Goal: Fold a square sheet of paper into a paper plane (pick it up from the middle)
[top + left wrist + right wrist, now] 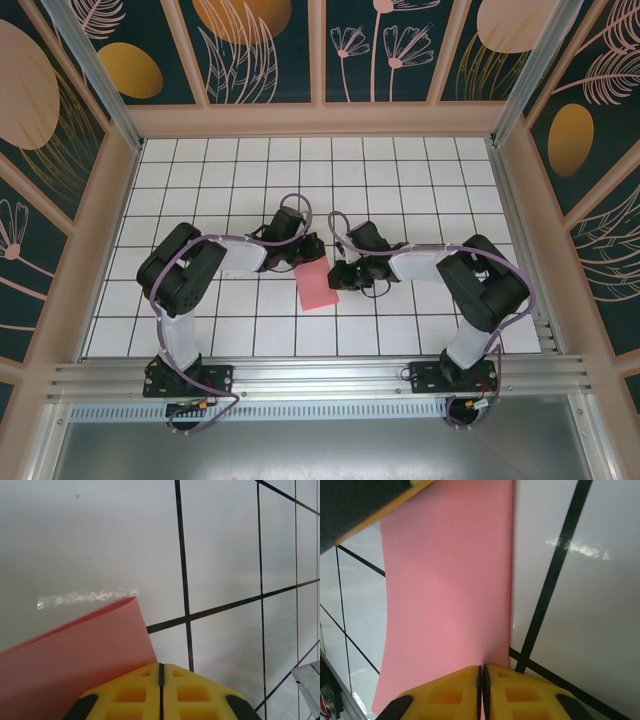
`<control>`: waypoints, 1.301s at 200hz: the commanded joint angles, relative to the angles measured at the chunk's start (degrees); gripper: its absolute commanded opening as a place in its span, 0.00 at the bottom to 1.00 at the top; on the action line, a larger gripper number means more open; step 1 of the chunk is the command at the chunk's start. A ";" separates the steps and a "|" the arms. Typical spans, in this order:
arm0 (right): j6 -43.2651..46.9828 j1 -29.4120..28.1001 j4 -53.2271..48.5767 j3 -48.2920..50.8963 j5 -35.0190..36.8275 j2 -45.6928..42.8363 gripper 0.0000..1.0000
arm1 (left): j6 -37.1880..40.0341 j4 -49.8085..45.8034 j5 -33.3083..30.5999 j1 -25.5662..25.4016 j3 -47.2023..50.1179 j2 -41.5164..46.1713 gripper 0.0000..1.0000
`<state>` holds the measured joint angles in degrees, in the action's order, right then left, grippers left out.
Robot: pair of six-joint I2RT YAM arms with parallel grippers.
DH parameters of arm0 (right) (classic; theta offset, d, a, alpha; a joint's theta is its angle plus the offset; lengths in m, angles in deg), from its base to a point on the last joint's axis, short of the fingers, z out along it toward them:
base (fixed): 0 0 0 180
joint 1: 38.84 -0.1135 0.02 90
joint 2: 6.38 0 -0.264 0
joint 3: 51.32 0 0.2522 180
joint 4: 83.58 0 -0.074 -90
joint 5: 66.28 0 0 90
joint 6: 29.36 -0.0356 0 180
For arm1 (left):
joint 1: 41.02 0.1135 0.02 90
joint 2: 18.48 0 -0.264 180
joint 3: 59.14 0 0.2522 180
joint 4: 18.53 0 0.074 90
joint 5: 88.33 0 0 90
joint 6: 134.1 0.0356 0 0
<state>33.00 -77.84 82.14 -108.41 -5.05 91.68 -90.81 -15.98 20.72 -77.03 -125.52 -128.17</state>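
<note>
Two black arms reach from the bottom of the top view toward the middle of the white tiled table, and the square sheet of paper lies there between them, just below the centre of the frame. It looks salmon-pink, narrower than long, and a little tilted. On the left, the left gripper comes down at the upper edge of the sheet. In the left wrist view its yellow fingers stand together with only a thin dark seam between them. The sheet fills the lower left of that frame and runs under the left finger, but I cannot tell if it is caught there. To the right of it are bare tiles with black lines. On the right of the top view, the right gripper touches the right edge of the sheet. In the right wrist view its fingers are nearly shut. The pink sheet runs from the top of the frame down to the tips, and a faint pink line shows in the narrow gap, so they seem to be closing on its edge. A dark part with a yellow rim crosses the upper left corner above the sheet.
</note>
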 commanded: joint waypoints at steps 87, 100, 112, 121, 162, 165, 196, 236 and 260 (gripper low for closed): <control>2.33 -1.12 -6.50 0.52 4.47 4.47 0.14 | 2.67 -6.65 -5.91 0.24 -5.87 -3.86 0.07; 2.41 -1.16 -6.70 0.53 4.69 4.30 0.14 | 2.92 -7.82 -6.92 0.23 -6.17 -3.95 0.07; 2.40 -1.14 -6.79 0.54 4.78 4.17 0.13 | 3.10 -8.46 -7.80 0.24 -6.47 -4.00 0.07; 2.43 -1.16 -6.81 0.53 4.78 3.97 0.14 | 3.20 -9.04 -8.21 0.17 -6.70 -4.13 0.07; 1.14 -0.82 -4.84 -0.61 3.32 1.62 0.14 | 3.44 -9.42 -7.89 0.24 -6.51 -4.79 0.05; 0.84 -0.81 -4.49 -0.79 3.22 1.22 0.13 | 3.46 -9.40 -7.91 0.24 -6.38 -4.83 0.05; -1.93 -0.37 -0.13 -3.85 1.05 -1.28 0.14 | 3.15 -8.47 -7.29 0.22 -5.11 -4.71 0.04; -1.98 -0.01 0.38 -7.40 1.66 2.40 0.14 | 3.07 -7.98 -7.05 0.22 -4.50 -4.66 0.04; -1.98 0.18 0.36 -7.97 2.21 4.23 0.14 | 2.94 -7.75 -7.09 0.24 -4.29 -4.49 0.04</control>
<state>31.61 -77.93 82.17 -115.23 -4.20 93.21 -88.67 -21.95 16.15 -77.36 -131.36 -130.73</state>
